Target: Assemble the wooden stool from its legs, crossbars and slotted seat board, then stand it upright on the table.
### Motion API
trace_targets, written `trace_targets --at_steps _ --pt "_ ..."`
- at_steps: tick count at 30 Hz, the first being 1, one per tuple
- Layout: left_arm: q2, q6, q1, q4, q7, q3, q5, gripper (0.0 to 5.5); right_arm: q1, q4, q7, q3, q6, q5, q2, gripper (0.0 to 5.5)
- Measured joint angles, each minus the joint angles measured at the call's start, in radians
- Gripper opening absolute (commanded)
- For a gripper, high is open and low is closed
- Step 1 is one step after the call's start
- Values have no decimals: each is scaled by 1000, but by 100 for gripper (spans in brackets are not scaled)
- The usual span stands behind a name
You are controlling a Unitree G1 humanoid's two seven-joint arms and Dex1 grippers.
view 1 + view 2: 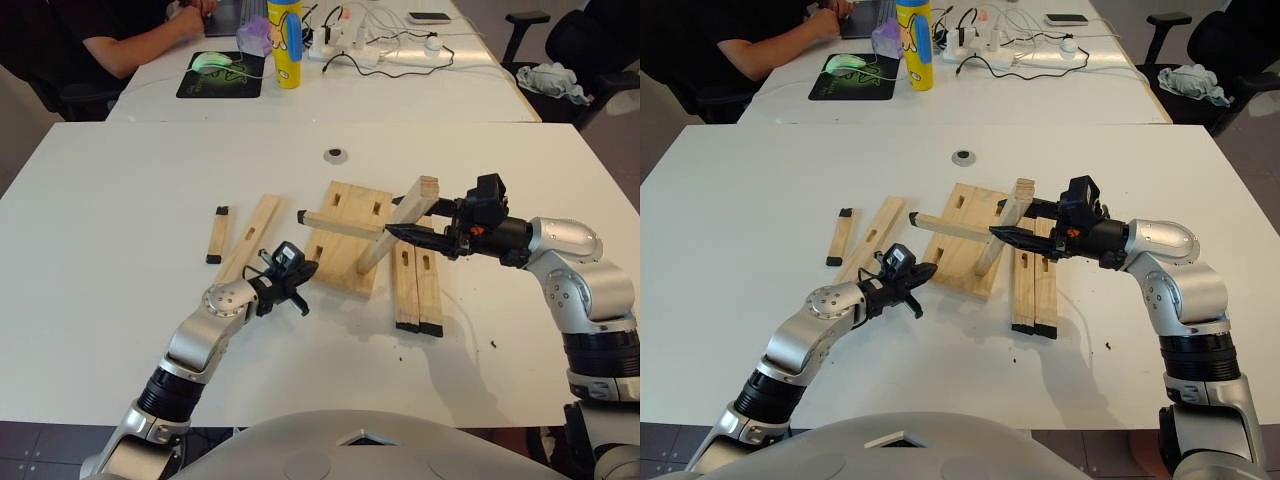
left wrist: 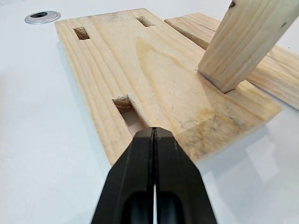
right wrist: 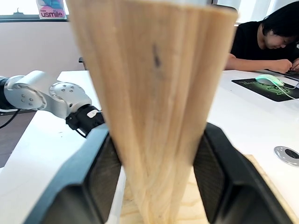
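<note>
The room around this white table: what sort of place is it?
Most likely an office or lab workspace. Behind the white table stands a desk with a mouse pad, a power strip trailing cables and an office chair beside it. The right gripper holds a wooden leg.

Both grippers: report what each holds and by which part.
Right gripper clamps the tilted leg around mid-length; left gripper is shut on nothing.

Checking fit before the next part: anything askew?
Yes. The leg set in the seat board leans well off square, tilted toward the robot's right. The crossbar juts sideways from it above the board.
</note>
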Motion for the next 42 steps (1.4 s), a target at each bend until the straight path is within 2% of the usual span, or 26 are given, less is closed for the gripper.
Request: trace_targets --at_steps 6,7,15,21,24,28,30,33,37,42 --pt "3 1 0 1 -6 0 0 0 -3 8 0 8 -9 2 0 208" --pt "4 1 -2 2 -9 0 0 0 -2 12 0 7 -9 8 2 244" --pt "4 -6 -13 8 -33 1 -1 0 72 104 -61 11 69 -35 42 331" --pt "3 -18 -15 18 -39 5 -1 0 74 79 -30 -77 122 21 17 331" --pt "4 -25 -16 24 -45 9 -1 0 105 -6 39 -188 249 144 -94 331" --pt "4 -26 -13 27 -47 16 -2 0 70 -34 73 -351 427 335 -215 269" --pt "3 -26 -11 27 -46 17 -1 0 -10 -22 43 -411 479 437 -227 234" --pt "-7 -26 -6 25 -34 17 -1 0 -217 -6 -137 -465 500 588 -178 187" --pt "-14 -26 -7 24 -32 17 -1 0 -311 -102 -362 -415 495 696 -22 131" --pt "-14 -25 -8 24 -31 17 -1 0 -269 -185 -448 -322 485 660 76 64"
